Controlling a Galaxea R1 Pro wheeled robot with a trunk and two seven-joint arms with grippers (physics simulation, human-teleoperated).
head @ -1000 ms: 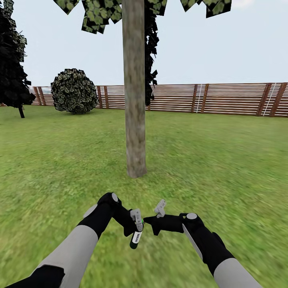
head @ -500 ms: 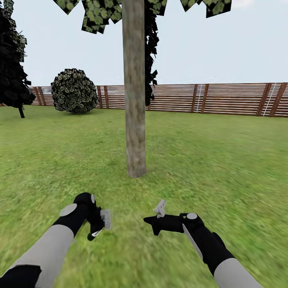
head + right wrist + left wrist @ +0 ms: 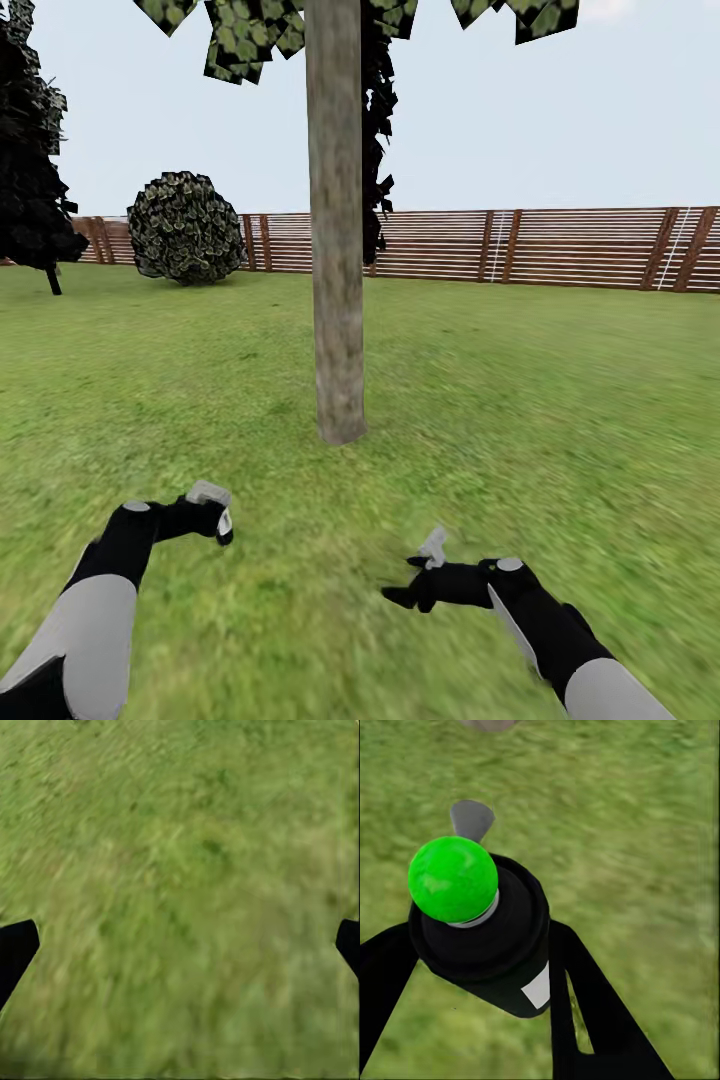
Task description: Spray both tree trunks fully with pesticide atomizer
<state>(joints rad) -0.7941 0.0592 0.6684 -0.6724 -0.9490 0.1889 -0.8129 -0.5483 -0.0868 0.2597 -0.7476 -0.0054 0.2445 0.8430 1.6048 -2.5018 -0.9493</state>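
One tree trunk (image 3: 336, 250), thick and mottled grey-brown, rises from the grass (image 3: 520, 400) straight ahead, with flat green leaves (image 3: 240, 40) at its top. My left gripper (image 3: 216, 516) hangs low at the left, well short of the trunk, shut on the pesticide atomizer (image 3: 484, 937). The atomizer is a dark cylinder with a white label, and its rounded tip looks bright green here. Black fingers (image 3: 592, 1012) clamp its sides. Low at the right, my right gripper (image 3: 408, 592) stands open over bare grass, its fingertips (image 3: 15, 945) far apart.
A brown slat fence (image 3: 560, 245) closes the lawn at the back. A round bush (image 3: 185, 228) stands before it at the left, and a dark narrow tree (image 3: 30, 180) at the far left. Lawn lies on both sides of the trunk.
My left arm has swung out to the left with the atomizer, away from the right gripper. The right arm has dropped lower and slightly right.
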